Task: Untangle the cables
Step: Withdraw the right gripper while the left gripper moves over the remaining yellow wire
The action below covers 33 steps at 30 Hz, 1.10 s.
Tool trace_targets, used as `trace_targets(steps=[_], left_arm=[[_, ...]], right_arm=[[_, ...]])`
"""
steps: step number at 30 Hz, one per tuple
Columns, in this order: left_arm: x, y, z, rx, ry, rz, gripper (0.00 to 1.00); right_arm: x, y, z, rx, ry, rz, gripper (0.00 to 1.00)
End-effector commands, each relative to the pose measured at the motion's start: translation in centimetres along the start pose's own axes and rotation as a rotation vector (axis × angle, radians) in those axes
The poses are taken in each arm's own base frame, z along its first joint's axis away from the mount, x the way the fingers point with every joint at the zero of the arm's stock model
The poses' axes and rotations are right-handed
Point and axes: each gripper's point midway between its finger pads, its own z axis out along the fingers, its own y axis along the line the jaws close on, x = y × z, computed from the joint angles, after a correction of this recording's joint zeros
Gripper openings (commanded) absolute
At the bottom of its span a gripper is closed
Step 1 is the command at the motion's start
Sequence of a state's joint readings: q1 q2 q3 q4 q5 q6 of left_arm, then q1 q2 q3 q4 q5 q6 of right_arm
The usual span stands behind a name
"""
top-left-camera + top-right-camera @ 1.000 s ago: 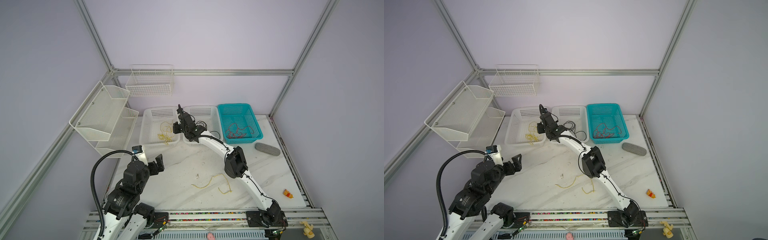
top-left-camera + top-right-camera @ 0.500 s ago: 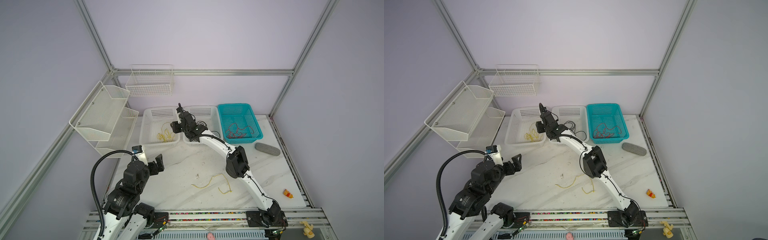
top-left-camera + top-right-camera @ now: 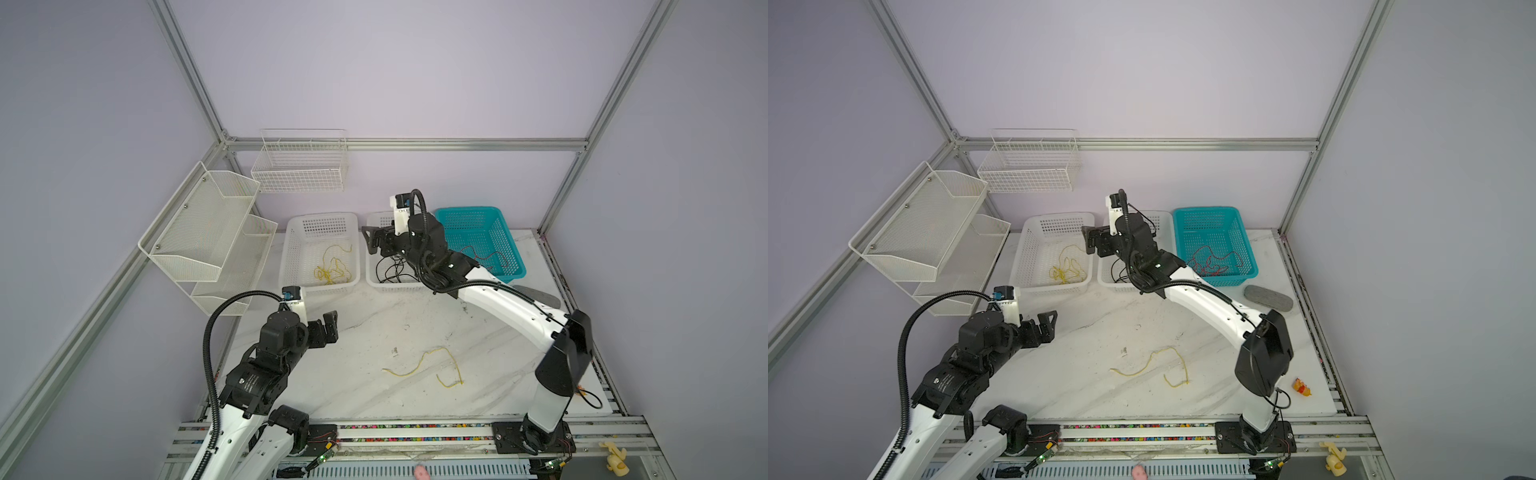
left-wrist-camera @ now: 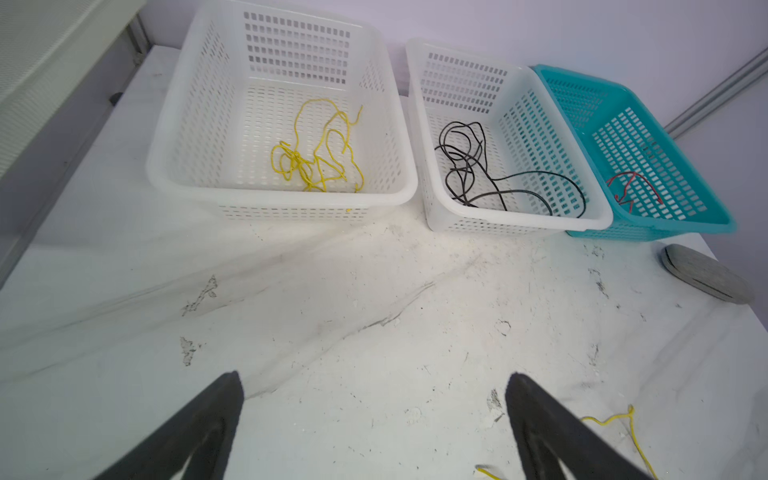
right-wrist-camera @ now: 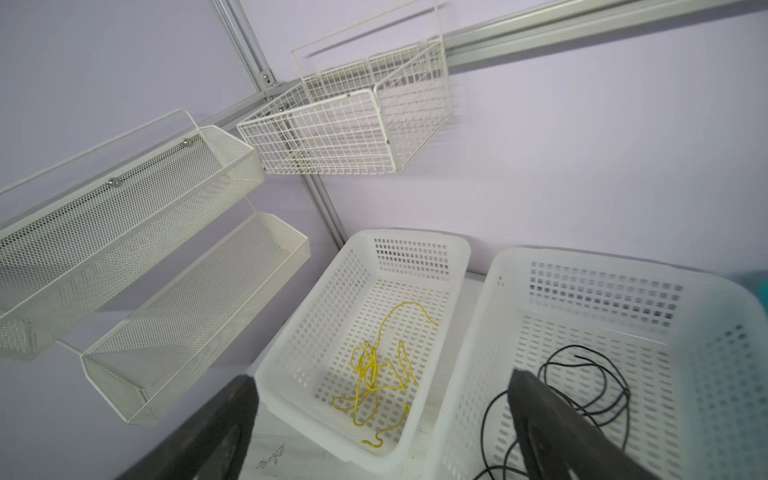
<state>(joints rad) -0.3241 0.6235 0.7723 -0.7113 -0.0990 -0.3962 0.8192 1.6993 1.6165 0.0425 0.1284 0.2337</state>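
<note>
In both top views the left hand (image 3: 330, 326) hangs well above the near left part of the table (image 3: 365, 399). Its jaws are spread wide and nothing is in them. The right hand (image 3: 370, 241) is up in the air at the back, over the spot where the left white basket (image 3: 291, 249) and the middle white basket (image 3: 374, 282) meet. It is wide open too and holds nothing.

The yellow cables (image 3: 332, 268) lie in a loose bunch in the left white basket. The black cable (image 3: 392, 270) is curled up in the middle white basket. The red cables (image 3: 1212, 262) lie in the teal basket (image 3: 1246, 249). A loose yellow cable (image 3: 428, 365) lies alone on the table in front. It runs mostly from side to side, with a bump in the middle and a hook at its right end.

In the left wrist view the two dark fingers (image 4: 199, 432) stand far apart over bare table and touch nothing. The three baskets sit in a row ahead. An end of the loose yellow cable (image 4: 623, 419) shows just beside one finger.

In the right wrist view the fingers (image 5: 552, 432) are far apart and nothing is between them. The yellow cables (image 5: 374, 374) lie below in their basket, stretched mostly along its long side. One finger hides part of the black cable (image 5: 582, 386).
</note>
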Motion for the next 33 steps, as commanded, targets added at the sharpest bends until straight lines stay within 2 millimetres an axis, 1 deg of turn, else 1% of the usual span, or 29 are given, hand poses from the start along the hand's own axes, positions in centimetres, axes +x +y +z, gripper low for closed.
trace_targets(steps=[1,6,11,14,17,20,25,30,33], left_arm=[[0.4,-3.0,0.9,0.153,0.048,0.037,0.99],[1.2,-5.7,2.0,0.292,0.110,0.050,1.00],[2.0,-8.5,2.9,0.381,0.156,0.120,1.00],[2.8,-10.3,3.4,0.392,0.186,0.214,1.00],[3.5,-12.4,3.8,0.408,0.198,0.317,1.00],[4.4,-14.5,4.4,0.425,0.212,0.422,1.00],[6.0,-17.4,5.8,0.446,0.268,0.525,1.00],[7.7,-20.2,6.8,0.469,0.314,0.609,0.99],[8.4,-21.5,7.4,0.479,0.331,0.638,0.98]], right_arm=[[-2.1,-2.1,-4.1,0.094,-0.112,-0.003,0.97],[-3.0,-5.0,-11.6,0.184,-0.169,0.009,0.97],[-2.7,-8.7,-18.8,0.312,-0.211,0.022,0.97],[-2.5,-10.4,-22.7,0.360,-0.241,0.029,0.97],[-2.1,-11.7,-25.7,0.394,-0.257,0.042,0.97],[-1.5,-12.7,-27.8,0.419,-0.259,0.055,0.97],[-0.5,-14.2,-30.1,0.469,-0.257,0.056,0.97],[0.7,-15.0,-31.2,0.486,-0.247,0.068,0.97],[1.3,-15.4,-31.6,0.493,-0.244,0.074,0.97]])
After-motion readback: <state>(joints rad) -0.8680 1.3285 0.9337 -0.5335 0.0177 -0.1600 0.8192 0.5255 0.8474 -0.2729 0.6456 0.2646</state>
